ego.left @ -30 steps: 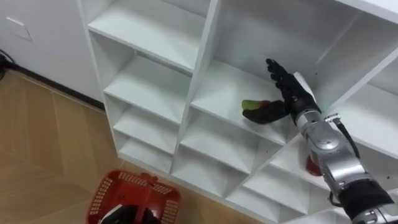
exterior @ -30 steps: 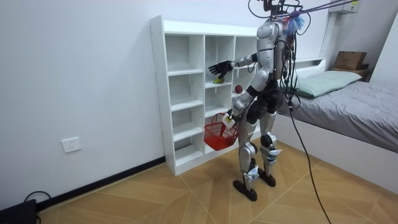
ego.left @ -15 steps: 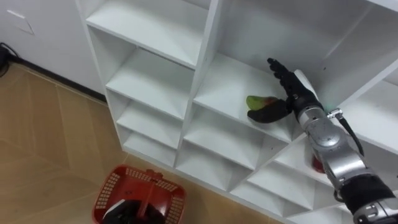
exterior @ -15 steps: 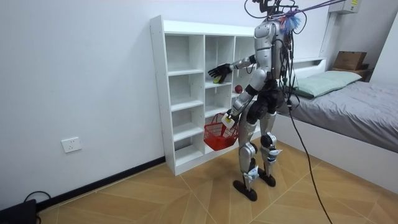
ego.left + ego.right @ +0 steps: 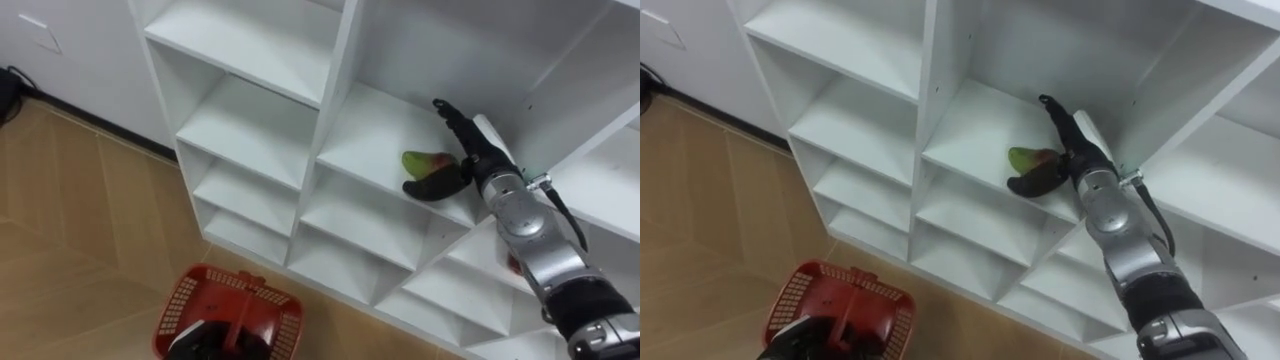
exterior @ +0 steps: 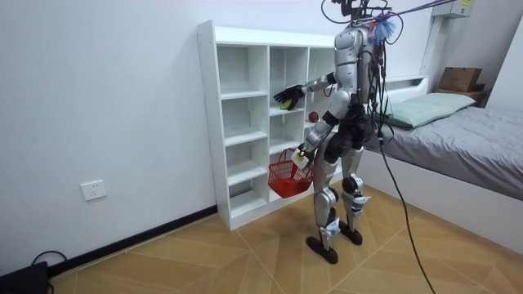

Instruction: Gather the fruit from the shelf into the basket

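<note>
right hand (image 5: 468, 155) open — thumb just beside green fruit (image 5: 418, 162); left hand (image 5: 210, 345) clamped on red basket (image 5: 185, 300)

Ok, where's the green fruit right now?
In the left eye view, right of centre, the green fruit lies on a middle shelf of the closet, just beside the right hand's thumb.

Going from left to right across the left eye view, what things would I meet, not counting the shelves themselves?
Red basket, low down, held by the left hand → green fruit in the white shelf unit, at the right hand's thumb → red fruit, lower, partly behind that arm.
</note>
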You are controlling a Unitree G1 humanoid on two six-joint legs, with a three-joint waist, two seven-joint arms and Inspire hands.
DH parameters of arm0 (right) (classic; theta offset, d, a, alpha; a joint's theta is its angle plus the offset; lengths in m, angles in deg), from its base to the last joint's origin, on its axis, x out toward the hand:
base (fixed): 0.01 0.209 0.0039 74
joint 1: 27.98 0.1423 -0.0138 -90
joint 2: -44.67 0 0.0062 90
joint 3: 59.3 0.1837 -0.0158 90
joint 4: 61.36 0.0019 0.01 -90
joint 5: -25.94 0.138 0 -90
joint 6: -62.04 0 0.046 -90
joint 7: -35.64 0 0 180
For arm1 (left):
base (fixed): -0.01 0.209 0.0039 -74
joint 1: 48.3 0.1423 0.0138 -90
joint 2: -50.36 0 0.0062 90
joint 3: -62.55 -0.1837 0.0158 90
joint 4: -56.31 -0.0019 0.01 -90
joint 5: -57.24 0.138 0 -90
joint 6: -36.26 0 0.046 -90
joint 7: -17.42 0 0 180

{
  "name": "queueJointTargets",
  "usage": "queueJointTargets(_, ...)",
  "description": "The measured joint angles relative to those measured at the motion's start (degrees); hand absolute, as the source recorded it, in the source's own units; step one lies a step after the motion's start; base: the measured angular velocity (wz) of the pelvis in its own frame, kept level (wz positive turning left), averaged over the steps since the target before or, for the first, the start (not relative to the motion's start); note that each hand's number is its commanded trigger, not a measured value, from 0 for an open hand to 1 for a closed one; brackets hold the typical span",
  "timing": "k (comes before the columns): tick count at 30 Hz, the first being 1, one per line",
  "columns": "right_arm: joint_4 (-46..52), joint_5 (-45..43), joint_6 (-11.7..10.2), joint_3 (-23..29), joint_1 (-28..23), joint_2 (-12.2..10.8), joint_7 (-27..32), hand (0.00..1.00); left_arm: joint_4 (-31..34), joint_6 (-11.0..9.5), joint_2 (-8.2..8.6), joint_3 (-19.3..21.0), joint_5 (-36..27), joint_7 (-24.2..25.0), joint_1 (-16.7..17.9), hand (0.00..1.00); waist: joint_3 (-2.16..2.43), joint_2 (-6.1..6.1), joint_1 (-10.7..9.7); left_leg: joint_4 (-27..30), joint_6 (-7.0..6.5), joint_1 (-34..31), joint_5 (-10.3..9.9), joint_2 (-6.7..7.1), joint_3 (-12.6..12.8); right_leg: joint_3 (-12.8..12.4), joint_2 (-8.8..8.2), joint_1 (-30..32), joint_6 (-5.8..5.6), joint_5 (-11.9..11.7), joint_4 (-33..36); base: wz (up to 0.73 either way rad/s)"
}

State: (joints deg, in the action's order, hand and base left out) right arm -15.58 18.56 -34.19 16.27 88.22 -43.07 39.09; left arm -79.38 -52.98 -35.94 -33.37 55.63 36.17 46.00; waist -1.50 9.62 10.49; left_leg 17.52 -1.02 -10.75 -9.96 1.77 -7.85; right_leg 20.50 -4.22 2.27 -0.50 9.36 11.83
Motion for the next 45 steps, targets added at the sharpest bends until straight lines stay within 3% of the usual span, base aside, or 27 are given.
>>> queueJointTargets(23, -6.22, 0.01, 0.17, -0.03, 3.41, 0.00, -3.70, 0.00, -3.60, 0.30, -0.07, -1.03, 0.00, 0.27, -2.32, 1.00, 0.02, -0.01, 0.26, 0.14, -0.03, -0.11, 0.32, 0.12, -0.04, 0.00, -0.26, 0.39, 0.00, 0.00, 0.88, 0.00)
queueJointTargets(45, -11.18, -1.66, 2.20, -0.20, 5.88, 0.00, -9.50, 0.00, -3.88, 2.87, -0.30, -1.73, -0.68, 0.32, -3.09, 1.00, 0.29, 0.00, 0.61, 0.10, 0.00, 0.53, 0.73, 0.23, -0.24, 0.13, -0.24, -0.35, 0.03, -0.10, 0.83, 0.00)
